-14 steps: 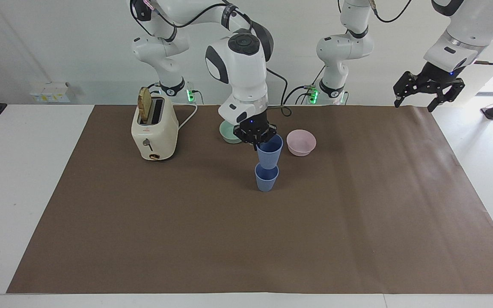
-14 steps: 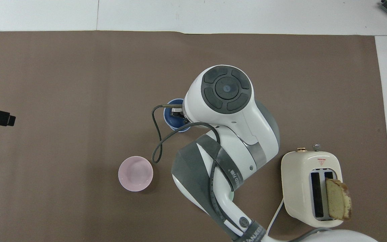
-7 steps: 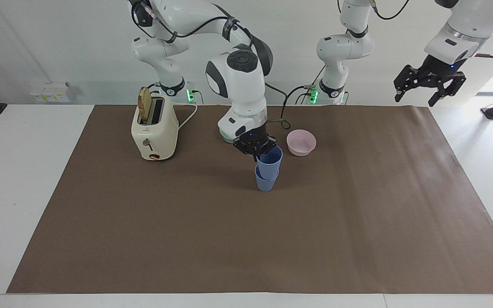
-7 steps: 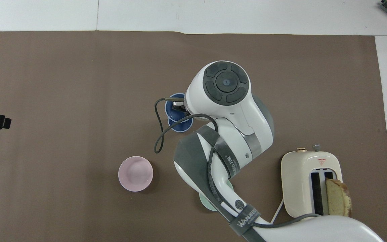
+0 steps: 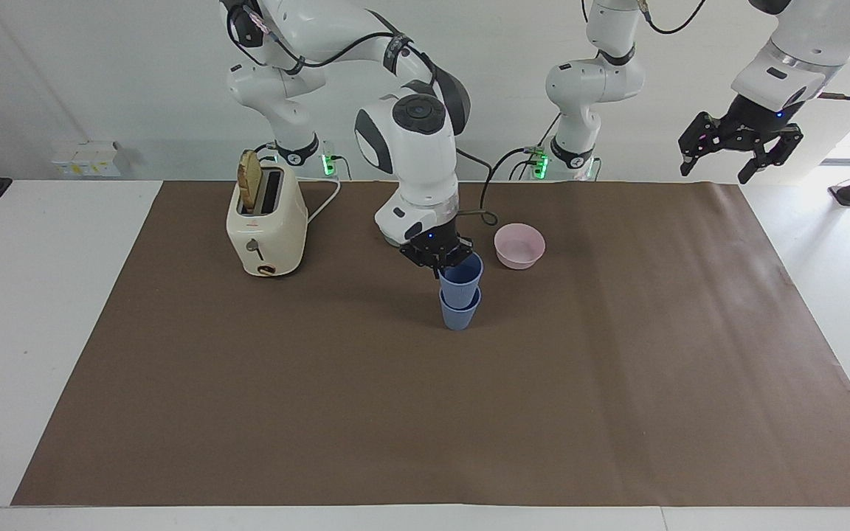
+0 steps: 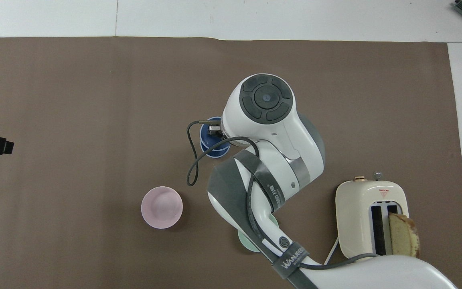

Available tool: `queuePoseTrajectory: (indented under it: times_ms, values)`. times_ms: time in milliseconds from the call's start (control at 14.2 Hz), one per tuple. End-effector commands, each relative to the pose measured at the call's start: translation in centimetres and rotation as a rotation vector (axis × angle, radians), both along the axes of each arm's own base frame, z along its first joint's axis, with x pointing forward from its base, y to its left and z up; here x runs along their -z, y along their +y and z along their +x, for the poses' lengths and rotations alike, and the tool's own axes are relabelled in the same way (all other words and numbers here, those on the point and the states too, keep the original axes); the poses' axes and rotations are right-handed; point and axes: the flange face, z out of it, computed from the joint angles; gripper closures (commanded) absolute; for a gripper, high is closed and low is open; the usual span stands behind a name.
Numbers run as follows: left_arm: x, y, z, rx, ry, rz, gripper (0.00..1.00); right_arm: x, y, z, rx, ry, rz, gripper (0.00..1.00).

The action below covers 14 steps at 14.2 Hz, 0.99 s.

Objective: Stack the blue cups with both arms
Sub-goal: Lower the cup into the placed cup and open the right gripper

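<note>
The right gripper (image 5: 441, 259), clamped on the upper blue cup's (image 5: 461, 282) rim, could topple the nested lower blue cup (image 5: 459, 315) if it releases off-centre; the left gripper (image 5: 738, 144) hangs wide open.

Pink bowl (image 5: 519, 245) near stacked cups (image 5: 460, 295)
</note>
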Motion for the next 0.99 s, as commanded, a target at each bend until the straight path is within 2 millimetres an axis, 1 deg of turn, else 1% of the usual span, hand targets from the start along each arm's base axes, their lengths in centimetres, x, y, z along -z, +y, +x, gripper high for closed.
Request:
queuePoseTrajectory:
  times_ms: [0, 211, 282, 423, 493, 634, 915]
  values:
    - [-0.1, -0.1, -0.5, -0.007, 0.010, -0.004, 0.00, 0.1, 0.1, -0.4, 0.010, 0.006, -0.012, 1.00]
    - [0.0, -0.1, -0.6, -0.007, 0.011, -0.004, 0.00, 0.1, 0.2, -0.3, 0.011, 0.005, -0.007, 1.00]
    - [0.0, -0.1, -0.6, -0.007, 0.011, -0.004, 0.00, 0.3, 0.5, -0.4, 0.007, -0.001, -0.003, 1.00]
    - [0.0, -0.1, -0.6, -0.005, 0.010, -0.004, 0.00, 0.8, 0.7, -0.3, 0.003, -0.003, -0.011, 1.00]
    - [0.0, -0.1, -0.6, -0.005, 0.010, -0.004, 0.00, 1.9, 1.0, -0.3, -0.003, 0.008, -0.021, 1.00]
    - [0.0, -0.1, -0.6, -0.005, 0.010, -0.004, 0.00, 2.9, 0.8, 0.0, 0.002, 0.013, -0.023, 1.00]
    - [0.0, -0.1, -0.6, -0.005, 0.011, -0.004, 0.00, 3.4, 0.8, 0.0, 0.000, 0.018, -0.026, 1.00]
